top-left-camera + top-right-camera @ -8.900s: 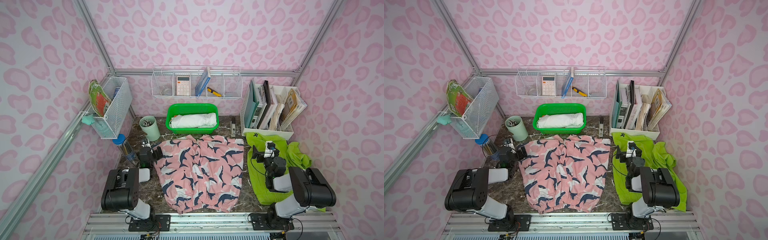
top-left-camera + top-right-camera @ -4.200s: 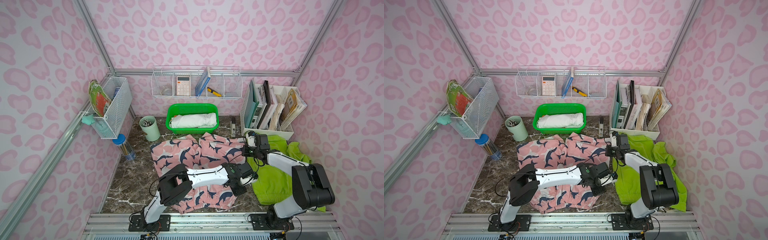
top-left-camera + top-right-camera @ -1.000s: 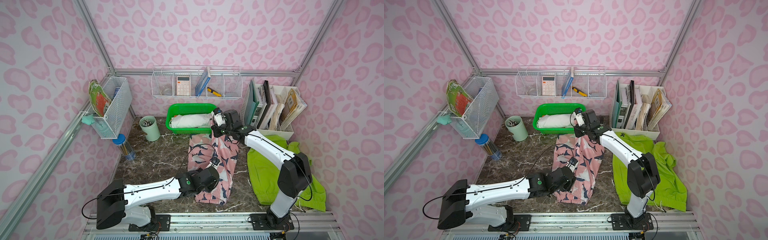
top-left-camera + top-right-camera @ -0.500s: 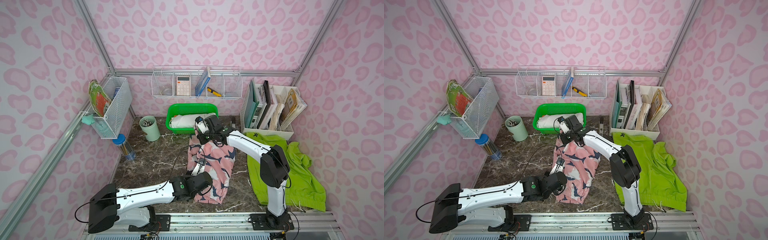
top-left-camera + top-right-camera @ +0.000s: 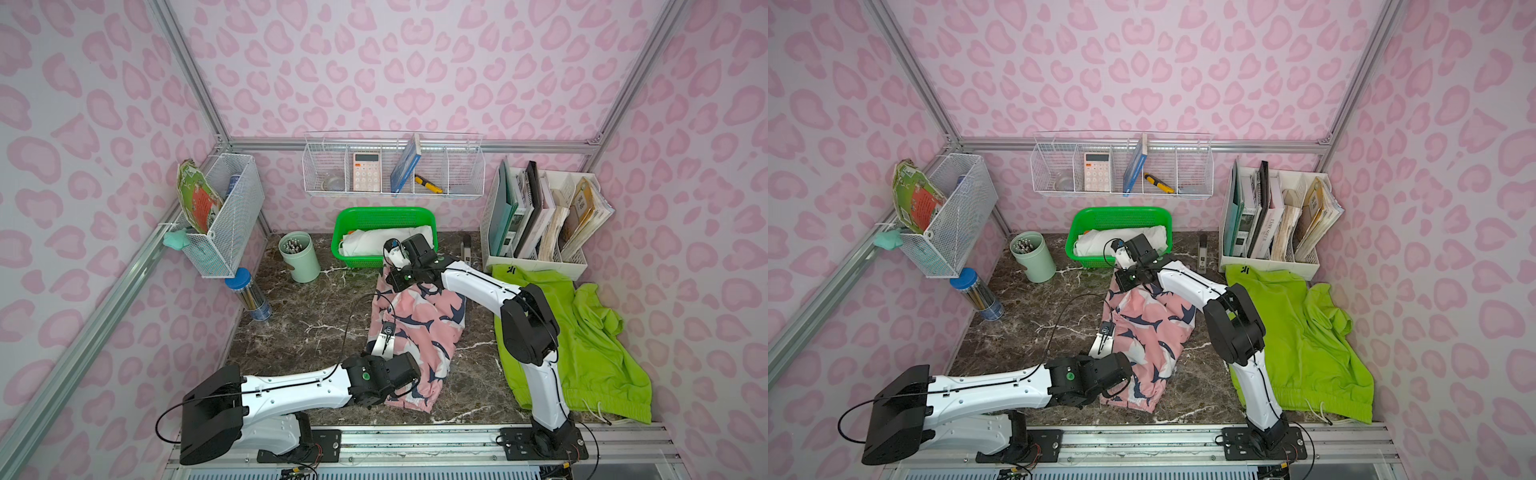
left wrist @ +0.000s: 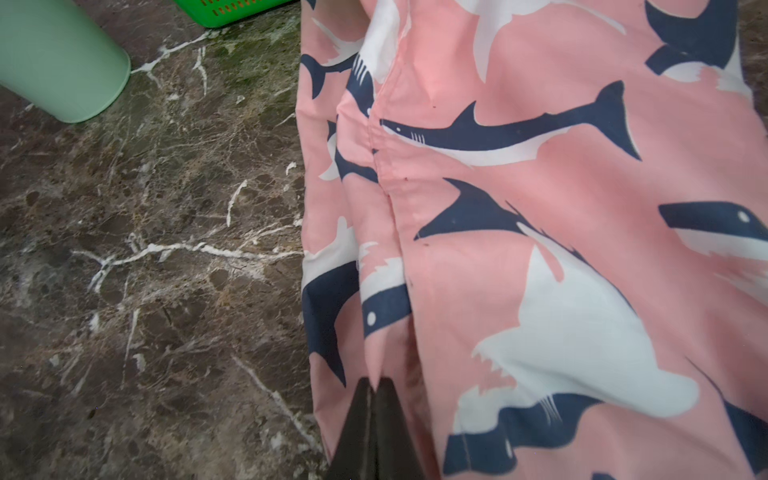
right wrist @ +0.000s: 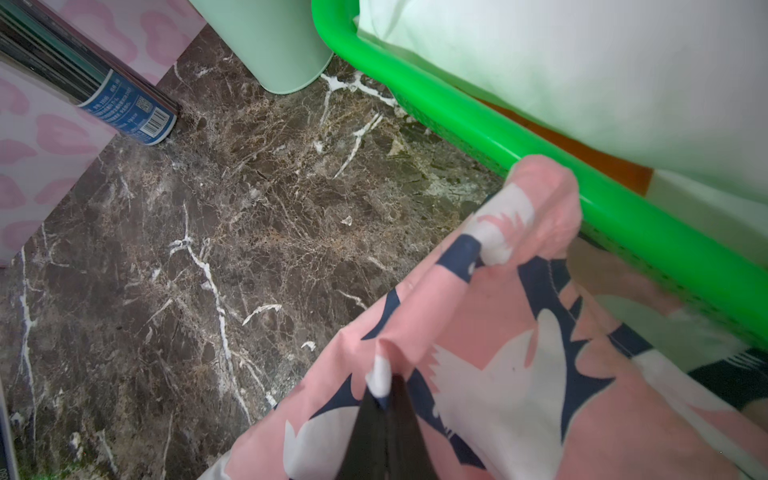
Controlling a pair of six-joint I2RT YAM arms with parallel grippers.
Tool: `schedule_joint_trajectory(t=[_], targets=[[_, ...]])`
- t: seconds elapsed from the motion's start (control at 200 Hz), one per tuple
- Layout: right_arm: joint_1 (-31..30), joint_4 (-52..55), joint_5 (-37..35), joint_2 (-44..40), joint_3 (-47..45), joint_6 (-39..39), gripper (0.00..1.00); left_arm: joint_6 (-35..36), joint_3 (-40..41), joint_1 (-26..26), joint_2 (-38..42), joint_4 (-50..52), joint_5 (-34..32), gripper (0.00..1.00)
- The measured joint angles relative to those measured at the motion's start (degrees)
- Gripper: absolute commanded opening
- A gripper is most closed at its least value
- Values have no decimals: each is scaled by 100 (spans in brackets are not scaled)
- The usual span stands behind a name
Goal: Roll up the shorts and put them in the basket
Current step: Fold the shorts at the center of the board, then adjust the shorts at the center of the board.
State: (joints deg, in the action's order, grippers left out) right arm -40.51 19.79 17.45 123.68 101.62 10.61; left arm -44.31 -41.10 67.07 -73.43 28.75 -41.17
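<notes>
Pink shorts (image 5: 419, 328) lain folded mid-table on marble top (image 5: 299, 328). Near-side fold pinched by left gripper (image 6: 376, 388), jaws closed. Far corner pinched by right gripper (image 7: 392, 386), jaws closed on cloth, just beside green basket (image 7: 457, 120). Lime shorts (image 5: 582, 332) spread alongside; mint cup (image 5: 300, 257) near.
</notes>
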Motion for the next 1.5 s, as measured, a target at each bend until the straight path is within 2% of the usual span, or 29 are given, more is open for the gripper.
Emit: schedule_joint_trajectory(t=[0.065, 0.13, 0.205, 0.26, 0.51, 0.625, 0.76, 0.87, 0.94, 0.99, 1.11, 1.26, 1.505], targets=[[4, -22, 66, 55, 24, 15, 50, -114, 7, 0, 0, 122, -111, 27], [24, -50, 127, 68, 24, 61, 66, -227, 11, 2, 4, 199, -208, 44], [46, -129, 184, 57, -4, 131, 78, -352, 13, 0, 37, 275, -313, 61], [70, -197, 229, 9, -87, 142, 82, -400, 22, 0, 76, 326, -369, 69], [271, -638, 282, -649, -807, 330, 94, -487, -31, 0, 308, 468, -680, 79], [424, -870, 247, -1257, -1425, 413, 96, -76, -127, -74, 442, 251, -763, 80], [695, -1132, 105, -2096, -2337, 437, 96, 636, -223, -289, 501, -289, -590, 77], [953, -1117, -44, -2712, -3143, 433, 96, 1235, -251, -553, 494, -874, -177, 72], [1121, -1075, -118, -3038, -3595, 433, 96, 1534, -326, -776, 420, -1172, 173, 65], [1211, -1062, -162, -3270, -3930, 433, 96, 1698, -400, -925, 326, -1346, 433, 55], [1331, -1005, -223, -3692, -4634, 428, 96, 1954, -557, -1198, 24, -1609, 997, 21], [1351, -973, -267, -4035, -5388, 485, 96, 2092, -643, -1349, -302, -1751, 1641, 0], [1311, -1161, -129, -4428, -6369, 922, 92, 2096, -763, -1462, -933, -1744, 2546, 0]])
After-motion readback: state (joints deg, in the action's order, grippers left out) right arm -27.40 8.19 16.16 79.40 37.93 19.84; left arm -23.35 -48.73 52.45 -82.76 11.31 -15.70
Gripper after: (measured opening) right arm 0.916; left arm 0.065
